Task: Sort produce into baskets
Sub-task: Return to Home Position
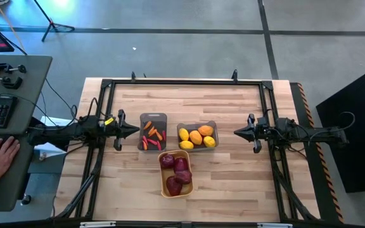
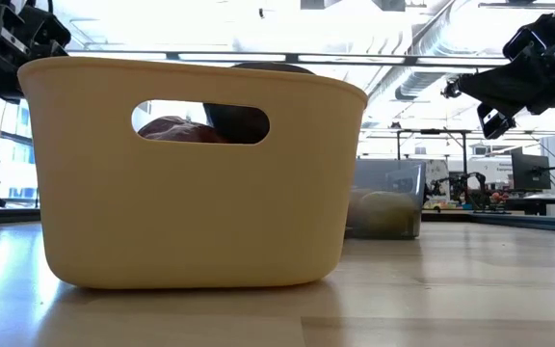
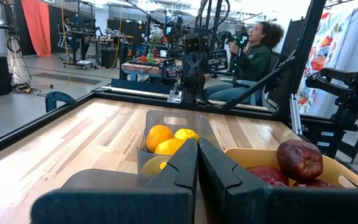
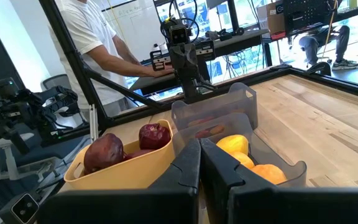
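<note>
High view: left claw (image 1: 134, 130) pinched together beside the baskets (image 1: 153, 115); right claw (image 1: 238, 132) likewise, opposite.

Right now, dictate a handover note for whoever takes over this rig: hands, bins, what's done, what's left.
Left hand: shut, empty, raised beside the left grey bin.
Right hand: shut, empty, raised beside the right grey bin.
Left grey bin holds the small orange-red peppers; right grey bin the yellow and orange fruits; the yellow bin the dark red ones.
Done: all produce in view is binned by kind.
Left: no loose pieces seen; probably only parking the arms.
</note>
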